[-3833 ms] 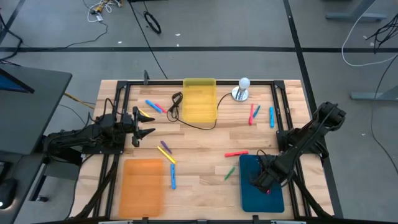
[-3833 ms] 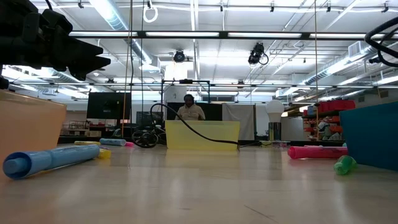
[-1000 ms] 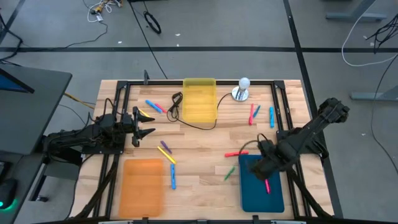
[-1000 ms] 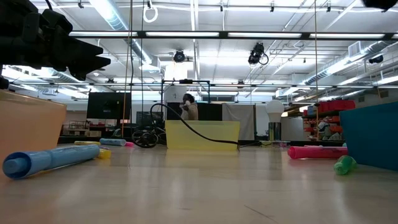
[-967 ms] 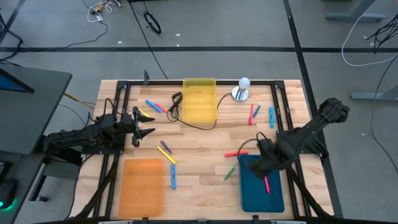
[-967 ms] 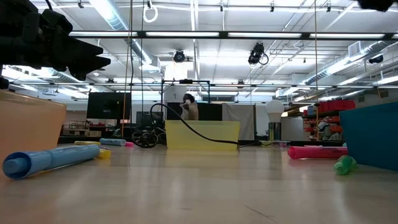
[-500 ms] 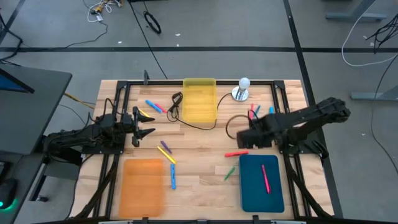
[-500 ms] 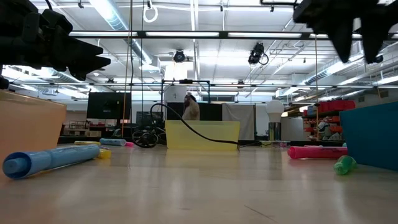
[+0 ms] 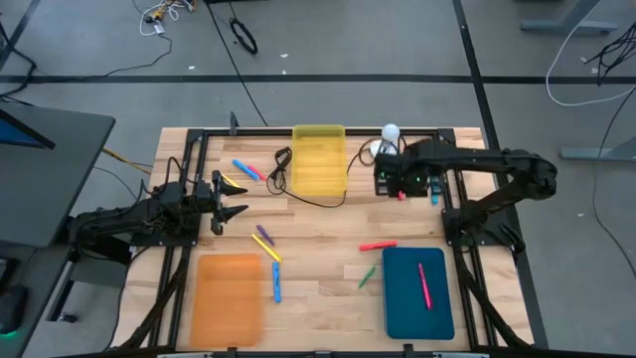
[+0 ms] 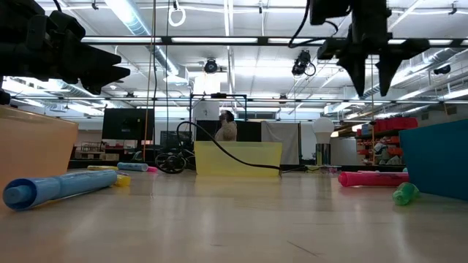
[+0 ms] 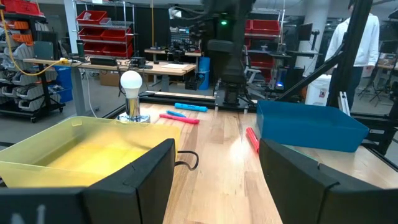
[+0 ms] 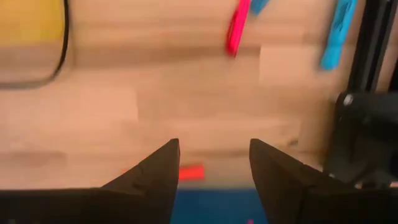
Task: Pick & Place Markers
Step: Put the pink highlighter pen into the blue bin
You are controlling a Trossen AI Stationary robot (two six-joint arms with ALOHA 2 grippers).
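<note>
1. Markers lie scattered over the pale wooden bench [image 9: 318, 239]: one pink marker [image 9: 424, 284] is already in the flat teal tray [image 9: 402, 298], the rest are still loose.
2. The right gripper [image 9: 388, 180] hangs above the far-right cluster, a pink-red marker [image 12: 236, 28] and a blue marker [image 12: 337, 34], its jaws parted and holding nothing.
3. Those two sticks lie close together, so a descent that is slightly off could nip both or knock one rolling toward the black frame rail [image 12: 367, 93].
4. The white bulb on a round metal base [image 9: 386, 141] stands just beside this gripper; a sideways swing could topple it.
5. The thin black cable [image 9: 308, 199] curls nearby and could snag.
6. The left gripper [image 9: 231, 197] waits at the left edge, jaws apart and empty.
</note>
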